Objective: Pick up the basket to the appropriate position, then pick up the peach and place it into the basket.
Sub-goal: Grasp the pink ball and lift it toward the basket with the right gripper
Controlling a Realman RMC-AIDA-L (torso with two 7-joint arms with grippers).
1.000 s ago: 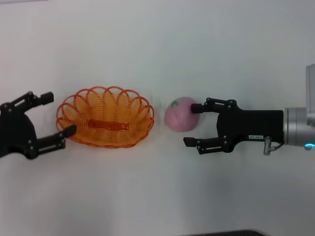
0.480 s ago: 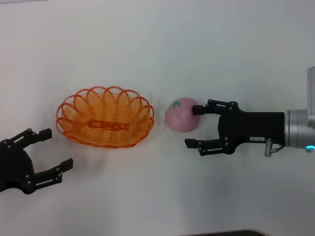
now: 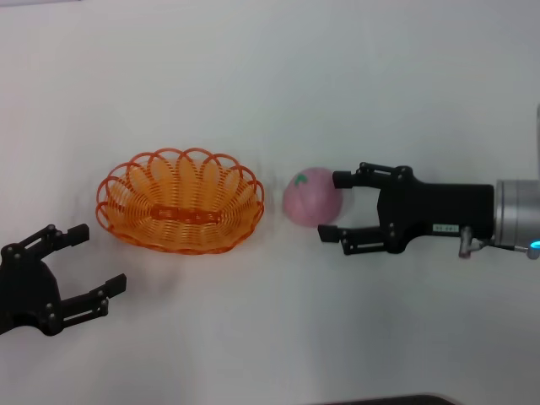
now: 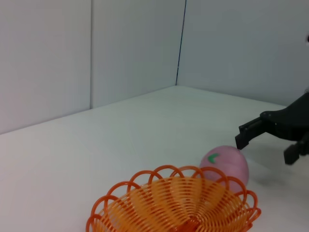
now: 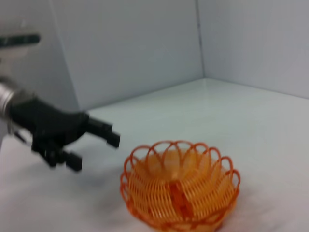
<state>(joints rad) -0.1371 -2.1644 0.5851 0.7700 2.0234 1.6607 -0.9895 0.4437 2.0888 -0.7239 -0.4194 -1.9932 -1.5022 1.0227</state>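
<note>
Surface: one plain white tabletop (image 3: 253,76), matte and bare-looking apart from the two task things, with soft shadows under each.
Room: pale grey-white walls (image 4: 120,58) close behind the table, meeting at a corner seam that shows as a thin dark vertical line in the left wrist view.
Basket (image 3: 180,201): sitting flat on the table, left of centre, its scalloped orange loops upright and its bowl empty.
Peach (image 3: 310,195): resting on the table just right of the basket, near it but not touching, green leaf mark turned toward the basket.
Right gripper (image 3: 332,207): reaching in from the right at peach level, fingers spread wide; the far finger (image 3: 354,178) sits by the peach's upper right side, the near finger (image 3: 342,237) by its lower right. It grips nothing.
Left gripper (image 3: 94,257): low at the left edge, in front of the basket and clear of it, fingers apart and empty.
</note>
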